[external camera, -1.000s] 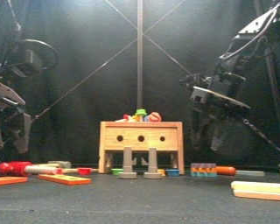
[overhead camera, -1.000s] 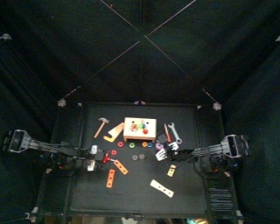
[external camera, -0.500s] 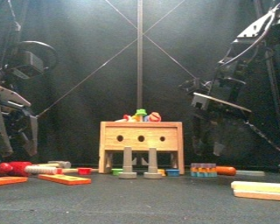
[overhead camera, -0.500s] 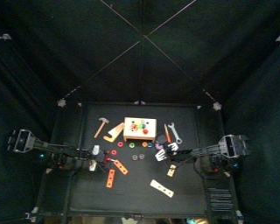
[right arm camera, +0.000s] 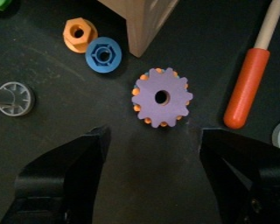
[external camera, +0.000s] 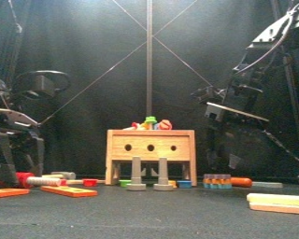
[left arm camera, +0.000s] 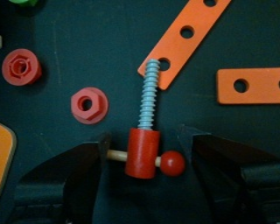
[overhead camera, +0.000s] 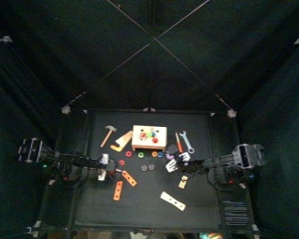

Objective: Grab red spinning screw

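The red spinning screw [left arm camera: 145,149] has a red handle with a small knob and a blue threaded shaft [left arm camera: 150,92]. It lies flat on the black table. My left gripper [left arm camera: 149,156] is open and low over it, with one jaw on each side of the red handle and not touching it. In the front view the left gripper [external camera: 15,161] hangs close to the table at the far left. My right gripper [right arm camera: 160,171] is open and empty above a purple gear [right arm camera: 164,99]. It hangs to the right of the wooden box [external camera: 151,149].
Orange perforated strips [left arm camera: 195,39] lie beside the screw's tip, with red nuts [left arm camera: 88,104] nearby. By the right gripper lie an orange nut [right arm camera: 74,33], a blue nut [right arm camera: 104,54] and a red-handled screwdriver [right arm camera: 250,86]. The wooden box [overhead camera: 149,137] stands mid-table, and tan bars [overhead camera: 174,200] lie toward the front.
My left arm has come down toward the table at the left, bringing its open jaws around the red screw. The right arm has hardly moved.
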